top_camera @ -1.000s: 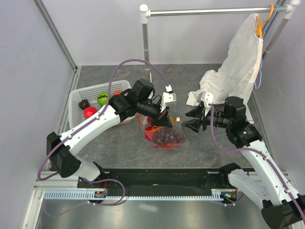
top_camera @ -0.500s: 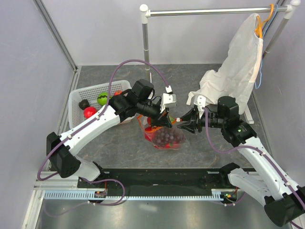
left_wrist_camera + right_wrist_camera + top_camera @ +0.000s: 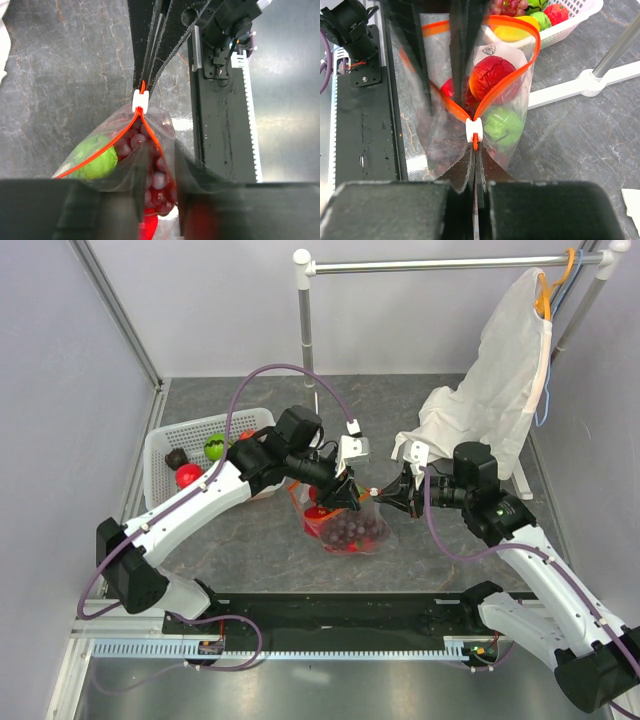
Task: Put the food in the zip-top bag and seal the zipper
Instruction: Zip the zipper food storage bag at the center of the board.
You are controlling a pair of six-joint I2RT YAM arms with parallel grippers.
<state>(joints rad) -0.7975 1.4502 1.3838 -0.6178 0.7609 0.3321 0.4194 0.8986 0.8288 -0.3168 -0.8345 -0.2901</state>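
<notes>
1. Jaws of the right gripper (image 3: 378,493) are pressed together on the end of the zipper (image 3: 532,55). They pinch the orange strip just behind the white slider (image 3: 474,131). In the left wrist view its black fingers (image 3: 137,35) narrow down onto the strip directly above the slider.
2. Jaws of the left gripper (image 3: 350,498) stand a little apart, facing the right gripper. One finger is on each side of one lip of the bag's mouth. The clear film runs through the gap; whether either pad presses on it cannot be told.
3. Bag (image 3: 372,537): clear plastic, near the middle of the bench (image 3: 260,565). It sits between the two grippers and just right of the basket (image 3: 160,445).
4. Zipper: from the slider the two orange strips spread apart in a V, so the mouth is open along nearly all its length. The slider sits at the end held by the right jaws.
5. Contents of the bag: a red fruit (image 3: 492,77), a green piece (image 3: 502,125) and purple grapes (image 3: 150,175), all seen through the film and below the orange strips.
6. Basket: white and slotted, toward the rear left corner of the bench. It holds a green ball (image 3: 215,447), a red ball (image 3: 188,476) and a small dark piece (image 3: 176,457).
7. Background: a white garment cover (image 3: 500,370) hangs on an orange hanger from the rail (image 3: 440,265) at the rear right, well apart from the bag.
</notes>
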